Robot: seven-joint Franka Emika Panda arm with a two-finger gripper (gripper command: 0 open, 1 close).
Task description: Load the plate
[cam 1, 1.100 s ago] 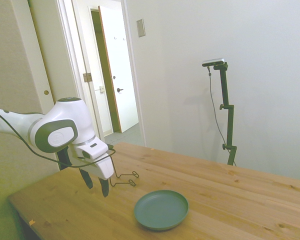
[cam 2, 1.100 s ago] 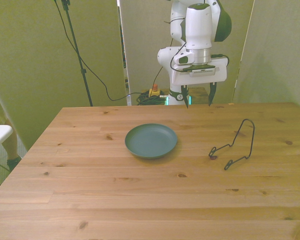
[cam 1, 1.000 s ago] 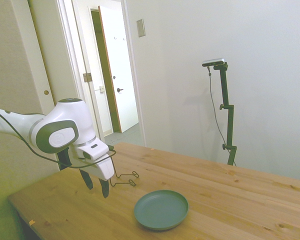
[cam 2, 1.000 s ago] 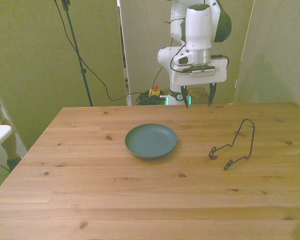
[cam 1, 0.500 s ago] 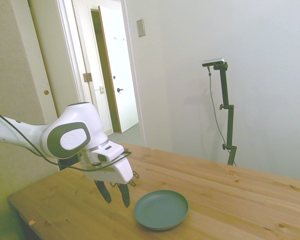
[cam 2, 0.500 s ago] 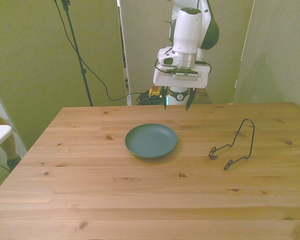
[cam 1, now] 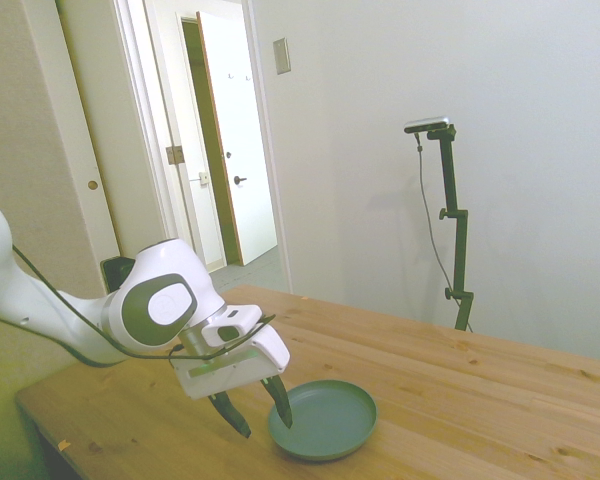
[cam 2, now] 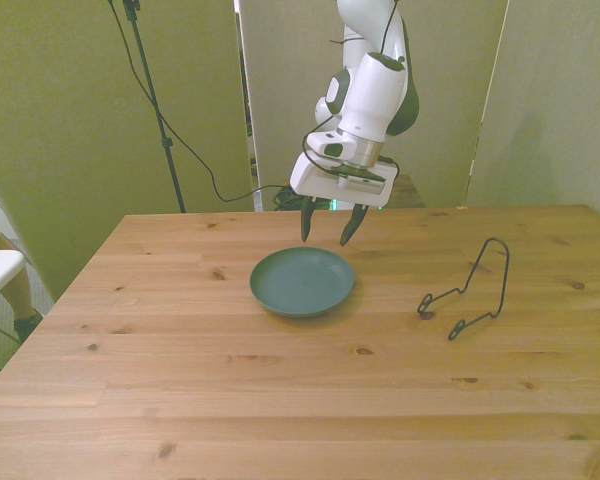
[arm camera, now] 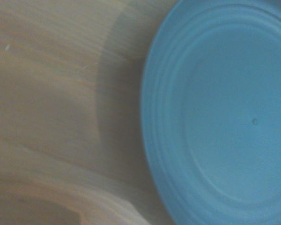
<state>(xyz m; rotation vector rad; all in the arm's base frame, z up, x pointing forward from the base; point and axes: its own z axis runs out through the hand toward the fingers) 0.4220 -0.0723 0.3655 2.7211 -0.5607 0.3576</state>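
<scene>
Front view: my gripper [cam 2: 327,227], fingers spread wide, holding nothing (tilted), hangs just above the far rim of the plate [cam 2: 302,282], on the table [cam 2: 280,380].

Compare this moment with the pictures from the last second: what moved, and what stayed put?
The hand swung toward the front view's left, tilted and dropped, from beside the table's far edge to just above the plate's far rim. Its fingers stayed open, holding nothing. The plate and the wire stand did not move.
</scene>
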